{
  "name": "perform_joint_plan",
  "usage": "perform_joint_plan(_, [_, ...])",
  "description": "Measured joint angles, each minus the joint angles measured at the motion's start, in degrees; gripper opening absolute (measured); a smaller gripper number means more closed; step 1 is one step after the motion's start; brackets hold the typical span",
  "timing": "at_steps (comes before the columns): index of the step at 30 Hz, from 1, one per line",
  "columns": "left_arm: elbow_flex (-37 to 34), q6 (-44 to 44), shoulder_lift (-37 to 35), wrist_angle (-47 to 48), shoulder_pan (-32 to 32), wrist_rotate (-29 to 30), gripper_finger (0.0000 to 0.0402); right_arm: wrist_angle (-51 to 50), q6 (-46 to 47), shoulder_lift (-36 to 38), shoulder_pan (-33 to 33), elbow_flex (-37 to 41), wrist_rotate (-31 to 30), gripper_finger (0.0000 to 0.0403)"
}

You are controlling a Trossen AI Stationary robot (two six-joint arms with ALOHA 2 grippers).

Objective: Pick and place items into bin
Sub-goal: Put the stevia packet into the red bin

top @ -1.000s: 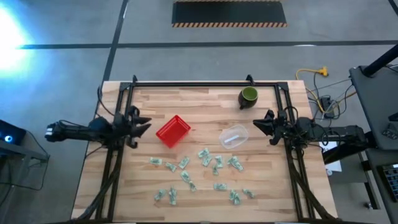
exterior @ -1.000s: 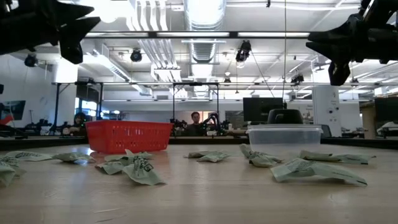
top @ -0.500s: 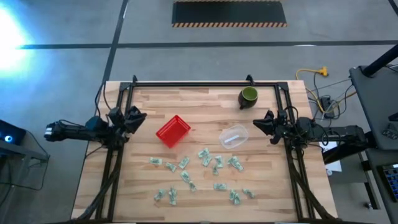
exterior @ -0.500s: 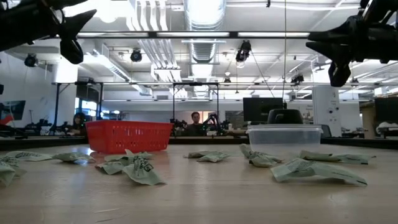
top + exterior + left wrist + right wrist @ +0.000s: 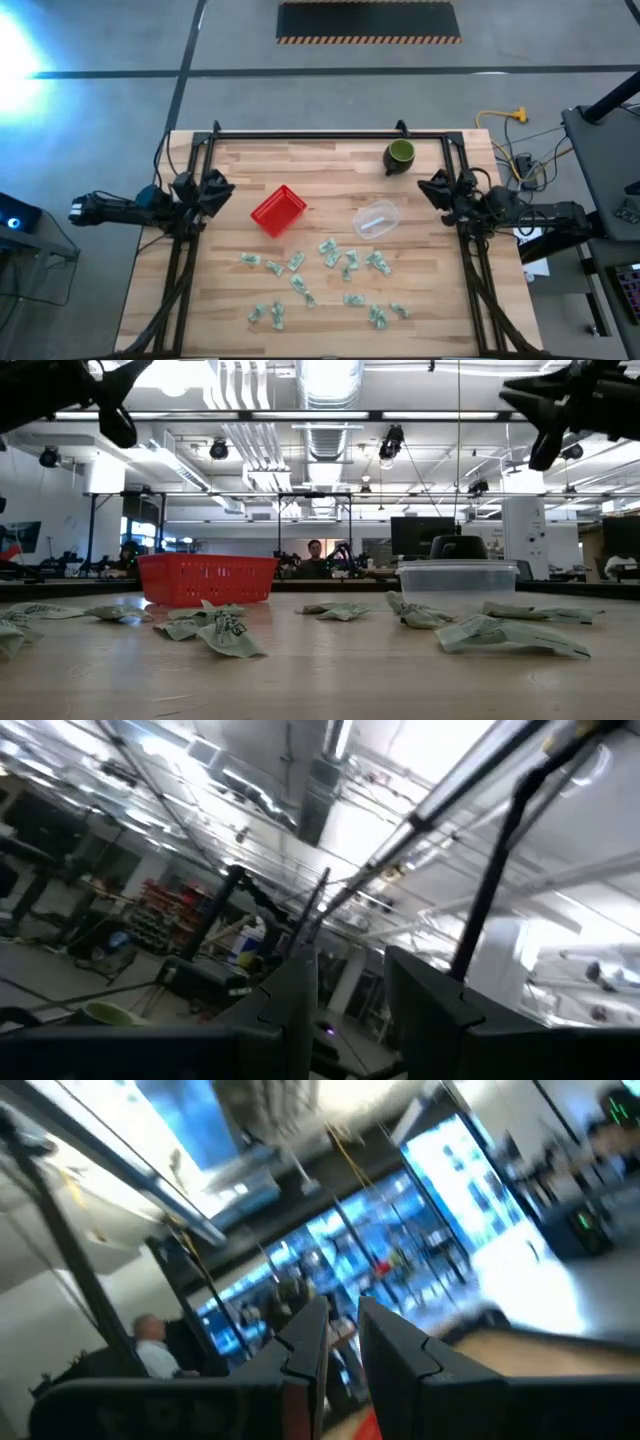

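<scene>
My task pieces are the small pale green-and-white crinkly wrapped packets (image 5: 328,247), scattered loose across the near half of the light wooden slatted table (image 5: 330,165), none of them stacked. From table height they look like flattened, wrinkled sachets with twisted, pinched ends and dark print on the wrapping (image 5: 225,632), lying flat on the wood.

The small red mesh plastic bin (image 5: 278,210) sits left of centre, beyond the packets, and a clear lidded plastic tub (image 5: 376,218) sits to its right. A dark green cup (image 5: 400,155) stands near the far edge.

My left gripper (image 5: 222,189) hangs raised over the table's left edge, its fingers a narrow gap apart and holding nothing (image 5: 350,1010). My right gripper (image 5: 431,187) hangs raised over the right edge, fingers likewise slightly parted and empty (image 5: 342,1345).
</scene>
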State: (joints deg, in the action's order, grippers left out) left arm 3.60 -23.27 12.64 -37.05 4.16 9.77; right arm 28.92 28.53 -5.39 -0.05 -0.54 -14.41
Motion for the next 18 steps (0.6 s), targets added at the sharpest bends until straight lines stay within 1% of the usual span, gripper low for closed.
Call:
perform_joint_plan(3, [2.8, 2.8, 3.7, 0.2, 0.0, -0.4, 0.0102, 5.1, -4.4, 0.0, 0.0, 0.0, 1.4, 0.0052])
perform_joint_plan(8, [8.9, 4.9, 10.9, 0.2, 0.0, -0.8, 0.0102, 5.1, -9.4, -0.6, 0.0, -3.0, 4.3, 0.0052])
perform_joint_plan(14, [15.4, 5.6, 18.8, 0.0, 0.0, -0.8, 0.0102, -4.1, -12.3, -3.3, 0.0, -11.0, 8.3, 0.0052])
perform_joint_plan(18, [19.9, 5.4, 25.2, 0.0, 0.0, -0.7, 0.0102, -12.3, -12.5, -7.1, 0.0, -16.9, 13.1, 0.0052])
